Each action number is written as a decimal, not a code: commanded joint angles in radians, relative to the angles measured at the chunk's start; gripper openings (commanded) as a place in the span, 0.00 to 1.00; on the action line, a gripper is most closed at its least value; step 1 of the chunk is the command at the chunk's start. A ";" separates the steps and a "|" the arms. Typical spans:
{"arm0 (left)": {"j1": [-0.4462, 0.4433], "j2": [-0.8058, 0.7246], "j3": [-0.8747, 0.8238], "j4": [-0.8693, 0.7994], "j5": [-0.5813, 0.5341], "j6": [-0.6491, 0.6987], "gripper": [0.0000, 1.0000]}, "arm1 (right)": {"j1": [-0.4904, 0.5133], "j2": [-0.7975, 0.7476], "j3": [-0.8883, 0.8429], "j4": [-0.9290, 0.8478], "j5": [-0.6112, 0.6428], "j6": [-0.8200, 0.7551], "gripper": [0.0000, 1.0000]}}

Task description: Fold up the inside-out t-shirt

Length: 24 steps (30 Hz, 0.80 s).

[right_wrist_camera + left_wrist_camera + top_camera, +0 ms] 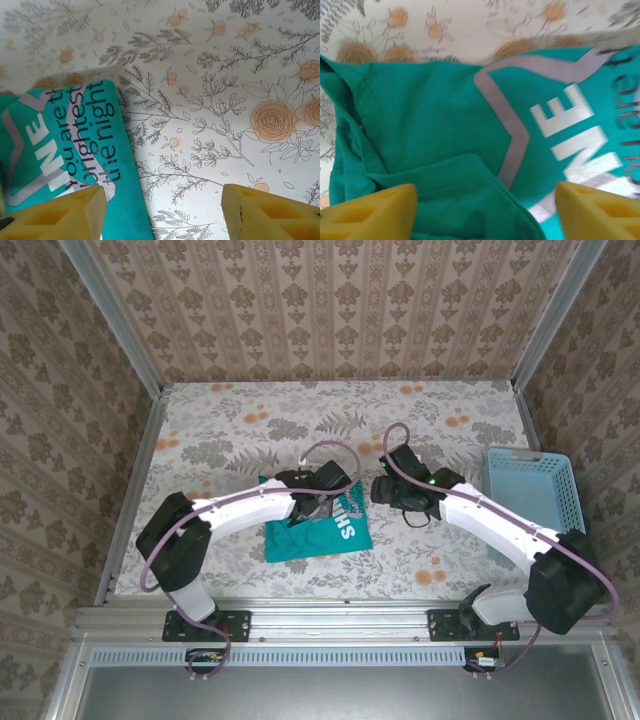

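The t-shirt (318, 537) is a teal bundle folded into a small rectangle near the table's front middle, with white and grey lettering facing up. My left gripper (312, 506) hovers over its upper part. In the left wrist view the t-shirt (435, 115) shows a folded sleeve and hem lying between the spread yellow fingers of the left gripper (485, 215), which is open and grips nothing. My right gripper (380, 490) is just right of the shirt. In the right wrist view the right gripper (162, 215) is open over bare tabletop, its left finger above the t-shirt (60, 145) edge.
A light-blue slotted basket (535, 495) stands at the table's right side beside the right arm. The floral tablecloth (250, 430) stretches behind and left of the shirt. Metal frame rails and patterned walls enclose the table.
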 commanded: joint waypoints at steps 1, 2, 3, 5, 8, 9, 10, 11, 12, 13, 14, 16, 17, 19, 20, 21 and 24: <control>-0.001 -0.039 -0.036 -0.073 -0.090 -0.023 0.58 | -0.008 -0.016 -0.022 0.027 0.028 0.001 0.66; -0.006 -0.062 -0.061 -0.078 -0.110 -0.041 0.56 | -0.010 -0.015 -0.023 0.028 0.027 0.000 0.67; -0.010 -0.093 -0.093 -0.083 -0.121 -0.063 0.53 | -0.011 -0.012 -0.023 0.047 0.024 -0.002 0.68; -0.014 -0.159 -0.164 -0.083 -0.129 -0.096 0.48 | -0.013 0.001 -0.018 0.061 0.016 -0.004 0.69; -0.020 -0.278 -0.280 -0.114 -0.136 -0.180 0.43 | -0.013 0.033 0.005 0.075 -0.004 -0.014 0.69; -0.023 -0.331 -0.329 -0.116 -0.135 -0.211 0.41 | -0.013 0.049 0.016 0.080 -0.014 -0.020 0.69; -0.024 -0.385 -0.381 -0.110 -0.126 -0.237 0.40 | -0.013 0.052 0.030 0.085 -0.028 -0.027 0.69; -0.022 -0.433 -0.421 -0.106 -0.118 -0.259 0.40 | -0.012 0.092 0.043 0.090 -0.045 -0.038 0.69; -0.023 -0.484 -0.465 -0.104 -0.111 -0.285 0.39 | -0.010 0.112 0.060 0.098 -0.067 -0.053 0.69; -0.023 -0.530 -0.503 -0.102 -0.100 -0.312 0.39 | -0.005 0.132 0.081 0.105 -0.086 -0.070 0.68; -0.022 -0.569 -0.530 -0.102 -0.091 -0.331 0.39 | 0.001 0.149 0.101 0.106 -0.092 -0.085 0.68; -0.024 -0.646 -0.571 -0.102 -0.086 -0.364 0.39 | 0.021 0.199 0.157 0.101 -0.099 -0.123 0.66; -0.025 -0.677 -0.577 -0.105 -0.087 -0.374 0.39 | 0.030 0.224 0.187 0.094 -0.099 -0.142 0.65; -0.033 -0.732 -0.575 -0.108 -0.104 -0.379 0.39 | 0.049 0.293 0.254 0.078 -0.101 -0.178 0.64; -0.036 -0.747 -0.568 -0.093 -0.109 -0.364 0.40 | 0.055 0.325 0.283 0.074 -0.103 -0.190 0.63; -0.039 -0.755 -0.559 -0.064 -0.103 -0.334 0.41 | 0.061 0.365 0.315 0.066 -0.108 -0.201 0.62; -0.063 -0.725 -0.502 -0.006 -0.084 -0.288 0.42 | 0.071 0.463 0.385 0.055 -0.122 -0.216 0.59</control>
